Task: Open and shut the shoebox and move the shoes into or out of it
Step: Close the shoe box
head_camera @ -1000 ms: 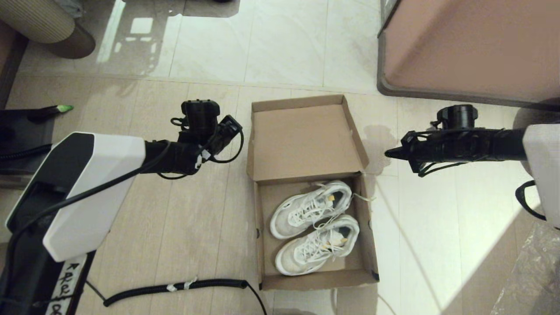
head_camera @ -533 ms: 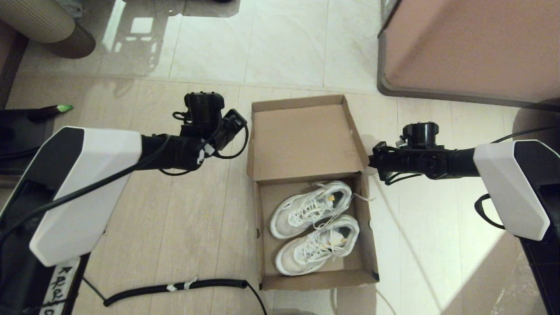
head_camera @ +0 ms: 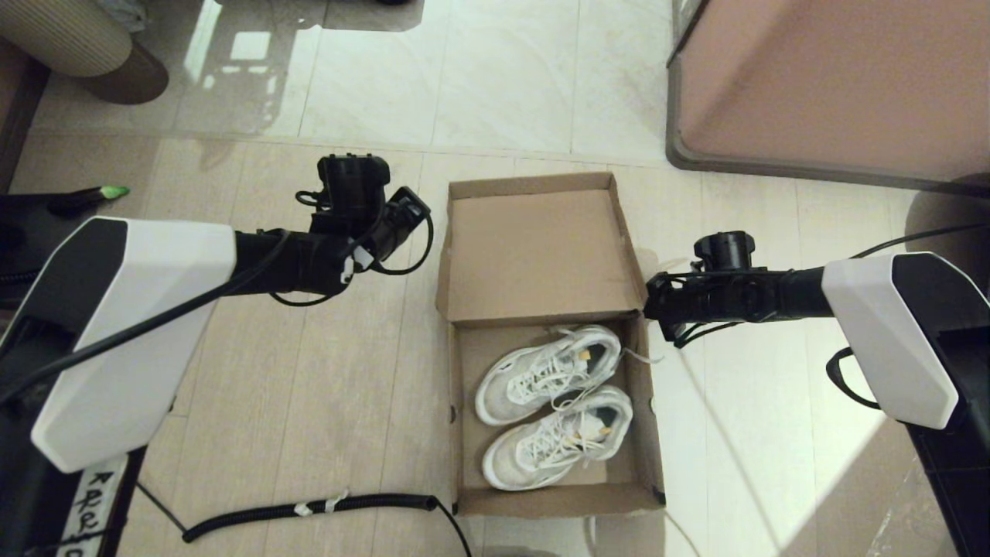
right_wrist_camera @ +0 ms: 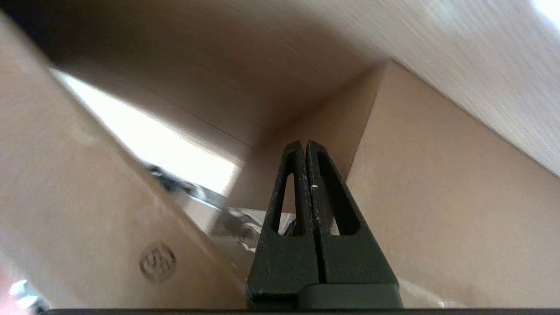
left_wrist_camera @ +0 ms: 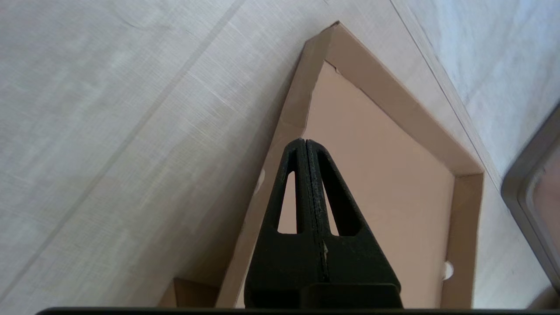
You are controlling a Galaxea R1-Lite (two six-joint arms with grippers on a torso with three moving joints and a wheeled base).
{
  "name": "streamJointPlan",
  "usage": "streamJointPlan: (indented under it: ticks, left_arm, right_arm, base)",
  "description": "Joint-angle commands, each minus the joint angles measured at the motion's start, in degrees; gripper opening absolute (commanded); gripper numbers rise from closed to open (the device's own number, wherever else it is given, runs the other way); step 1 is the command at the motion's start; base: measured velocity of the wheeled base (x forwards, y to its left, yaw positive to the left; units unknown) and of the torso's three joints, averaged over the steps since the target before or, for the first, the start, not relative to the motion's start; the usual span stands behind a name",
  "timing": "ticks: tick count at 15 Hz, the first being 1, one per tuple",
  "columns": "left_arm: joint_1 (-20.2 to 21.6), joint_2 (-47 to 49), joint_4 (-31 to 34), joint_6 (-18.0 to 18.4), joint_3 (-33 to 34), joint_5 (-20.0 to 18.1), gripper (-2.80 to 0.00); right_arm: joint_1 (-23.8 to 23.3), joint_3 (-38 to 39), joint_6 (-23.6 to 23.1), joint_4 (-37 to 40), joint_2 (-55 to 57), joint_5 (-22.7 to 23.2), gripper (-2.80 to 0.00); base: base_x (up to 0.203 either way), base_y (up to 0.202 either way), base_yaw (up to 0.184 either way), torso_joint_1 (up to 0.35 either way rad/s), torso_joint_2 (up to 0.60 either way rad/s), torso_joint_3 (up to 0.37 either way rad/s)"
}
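Observation:
The brown cardboard shoebox (head_camera: pixel 462 418) stands open on the floor, its hinged lid (head_camera: pixel 537 255) leaning back on the far side. Both white and grey sneakers (head_camera: pixel 545 370) (head_camera: pixel 553 442) lie side by side in the box. My left gripper (head_camera: pixel 414 213) is shut and hovers just left of the lid; the left wrist view shows its tip (left_wrist_camera: pixel 305 142) over the lid's (left_wrist_camera: pixel 385 188) left rim. My right gripper (head_camera: pixel 650 298) is shut and sits at the box's right wall by the hinge corner. Its tip (right_wrist_camera: pixel 305 143) is close against cardboard (right_wrist_camera: pixel 437 197), with a sneaker (right_wrist_camera: pixel 240 221) beyond.
A large pinkish-brown furniture block (head_camera: pixel 835 77) with a grey base stands at the far right. A black corrugated cable (head_camera: pixel 309 508) runs along the floor near the box's front left. A ribbed beige round object (head_camera: pixel 69 39) is far left, and a dark item with a green tip (head_camera: pixel 114 190).
My right arm has swung left and down, from well clear of the box to its right wall at the hinge. The left gripper rose slightly. The box shifted slightly.

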Motion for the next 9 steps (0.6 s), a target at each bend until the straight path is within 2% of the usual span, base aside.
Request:
streamJointPlan:
  ticks: [1, 3, 7, 9]
  left_arm:
    - [0.54, 0.3, -0.2, -0.25, -0.01, 0.08, -2.8]
    - [0.77, 0.66, -0.2, -0.25, -0.01, 0.0, -2.8]
    - [0.89, 1.77, 0.13, -0.18, -0.01, 0.53, -2.8]
    - [0.66, 1.95, 3.82, 0.4, 0.14, 1.43, -2.8]
  right_arm:
    - [0.05, 0.11, -4.07, 9.38, -1.34, 0.3, -2.8]
    - [-0.29, 0.86, -9.09, 14.91, -2.65, 0.1, -2.8]
    - [-1.81, 1.39, -9.59, 15.47, -3.73, -1.72, -2.8]
    - [-2.21, 1.17, -9.48, 13.31, -3.54, -3.24, -2.8]
  base:
    - [0.0, 0.0, 0.0, 0.0, 0.0, 0.0]
    - [0.0, 0.0, 0.0, 0.0, 0.0, 0.0]
    - [0.0, 0.0, 0.0, 0.0, 0.0, 0.0]
    - [0.0, 0.0, 0.0, 0.0, 0.0, 0.0]
